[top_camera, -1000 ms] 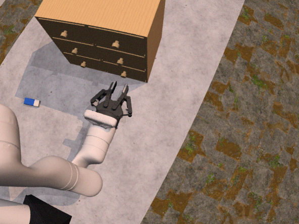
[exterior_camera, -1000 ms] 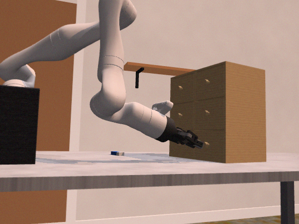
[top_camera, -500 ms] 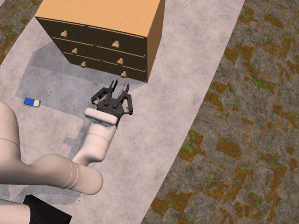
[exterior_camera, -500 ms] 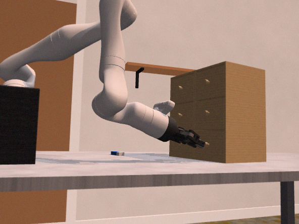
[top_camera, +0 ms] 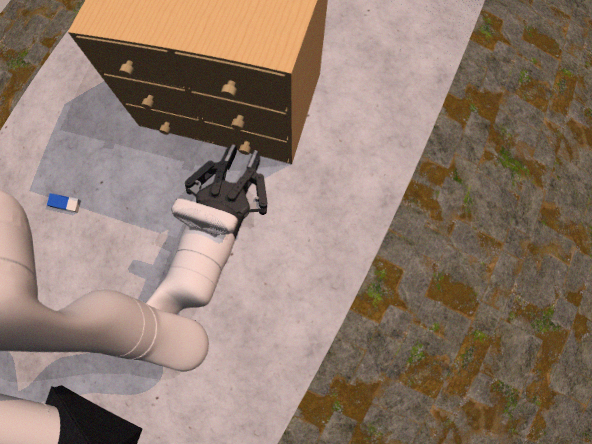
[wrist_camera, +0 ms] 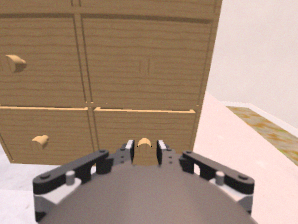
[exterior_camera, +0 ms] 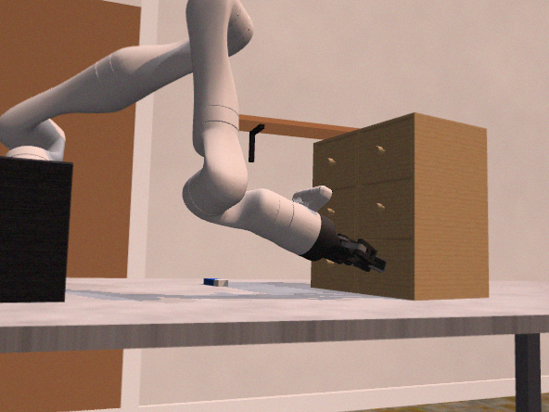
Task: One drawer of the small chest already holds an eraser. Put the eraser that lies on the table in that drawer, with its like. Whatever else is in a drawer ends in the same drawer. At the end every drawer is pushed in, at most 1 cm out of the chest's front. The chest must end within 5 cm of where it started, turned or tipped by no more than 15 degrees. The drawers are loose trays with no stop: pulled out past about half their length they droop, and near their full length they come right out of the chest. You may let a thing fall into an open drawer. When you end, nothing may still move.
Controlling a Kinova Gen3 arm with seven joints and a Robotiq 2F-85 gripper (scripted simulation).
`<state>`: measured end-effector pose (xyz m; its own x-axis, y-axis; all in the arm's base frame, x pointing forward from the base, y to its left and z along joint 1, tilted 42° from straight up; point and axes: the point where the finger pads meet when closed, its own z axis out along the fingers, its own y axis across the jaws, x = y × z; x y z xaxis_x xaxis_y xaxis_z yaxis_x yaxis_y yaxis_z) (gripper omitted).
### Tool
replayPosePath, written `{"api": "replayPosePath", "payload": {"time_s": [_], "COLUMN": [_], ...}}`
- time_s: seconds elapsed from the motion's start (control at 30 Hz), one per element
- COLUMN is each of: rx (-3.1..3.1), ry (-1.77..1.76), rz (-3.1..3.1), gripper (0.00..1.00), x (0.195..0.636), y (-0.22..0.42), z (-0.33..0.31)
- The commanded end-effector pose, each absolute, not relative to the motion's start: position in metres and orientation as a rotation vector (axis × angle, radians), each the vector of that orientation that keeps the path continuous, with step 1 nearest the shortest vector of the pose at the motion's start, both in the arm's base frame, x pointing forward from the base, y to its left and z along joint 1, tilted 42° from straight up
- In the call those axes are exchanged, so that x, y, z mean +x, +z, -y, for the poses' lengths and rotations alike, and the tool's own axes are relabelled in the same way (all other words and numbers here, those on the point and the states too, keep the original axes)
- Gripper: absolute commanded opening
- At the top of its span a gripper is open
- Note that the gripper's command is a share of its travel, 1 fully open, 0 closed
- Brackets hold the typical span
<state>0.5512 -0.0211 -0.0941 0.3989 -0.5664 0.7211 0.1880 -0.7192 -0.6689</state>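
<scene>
Gripper (top_camera: 244, 155) (exterior_camera: 381, 265) (wrist_camera: 145, 147) part-open, nothing clamped, fingertips astride the bottom right knob (top_camera: 244, 147) (wrist_camera: 144, 144). From it, top view, the chest (top_camera: 306, 95) (exterior_camera: 450, 209) (wrist_camera: 145, 60) rises toward 12 o'clock; eraser (top_camera: 63, 203) (exterior_camera: 215, 282) lies on the table at 8. Next likely: close, then pull straight toward about 6-7 o'clock.

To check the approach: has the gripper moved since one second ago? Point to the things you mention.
Yes. In the top view, the gripper (top_camera: 243, 154) (exterior_camera: 381, 265) (wrist_camera: 145, 147) moved toward the lower right drawer's knob (top_camera: 244, 147) (wrist_camera: 144, 143).
</scene>
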Motion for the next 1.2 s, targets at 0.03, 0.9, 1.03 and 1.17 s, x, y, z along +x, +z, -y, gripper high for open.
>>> {"api": "replayPosePath", "payload": {"time_s": [0.03, 0.9, 1.03, 1.17], "rx": [-1.962, -1.962, -1.962, -1.962], "ry": [-1.376, -1.374, -1.374, -1.374], "rz": [-0.328, -0.330, -0.330, -0.330], "gripper": [0.33, 0.33, 0.33, 0.13], "x": [0.5593, 0.5610, 0.5610, 0.5610], "y": [-0.0932, -0.0931, -0.0931, -0.0931], "z": [0.0204, 0.0192, 0.0192, 0.0192]}}
